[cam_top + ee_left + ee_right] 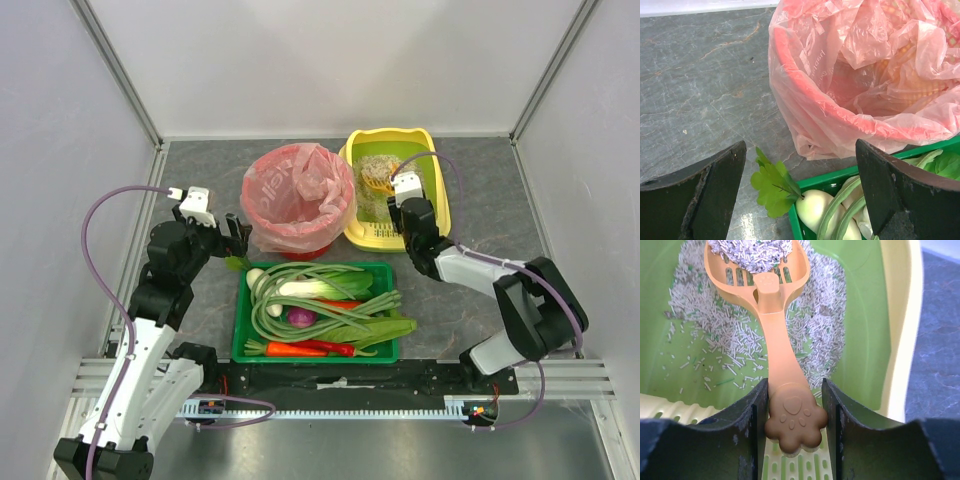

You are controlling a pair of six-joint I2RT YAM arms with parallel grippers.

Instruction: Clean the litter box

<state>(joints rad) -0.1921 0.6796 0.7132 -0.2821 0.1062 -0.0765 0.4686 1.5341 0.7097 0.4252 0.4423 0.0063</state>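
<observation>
At the back of the tabletop, just right of centre, litter box beside bagged bin | step: scooping; right pincer clamped on scoop handle, head heaped with litter | left pincer apart, empty | next: likely lift level, carry over bin, tip.

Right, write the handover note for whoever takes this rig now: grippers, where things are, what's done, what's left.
Left gripper: open and empty, hovering beside the red bin with its pink bag, over a corner of the vegetable tray.
Right gripper: shut on the orange scoop, near its paw-shaped handle end.
The scoop is inside the litter box, its head carrying a heap of litter.
Done: one scoopful gathered.
Left: probably carry it to the red bin, tip it out, and repeat; loose litter lies on the box's green lining.
</observation>
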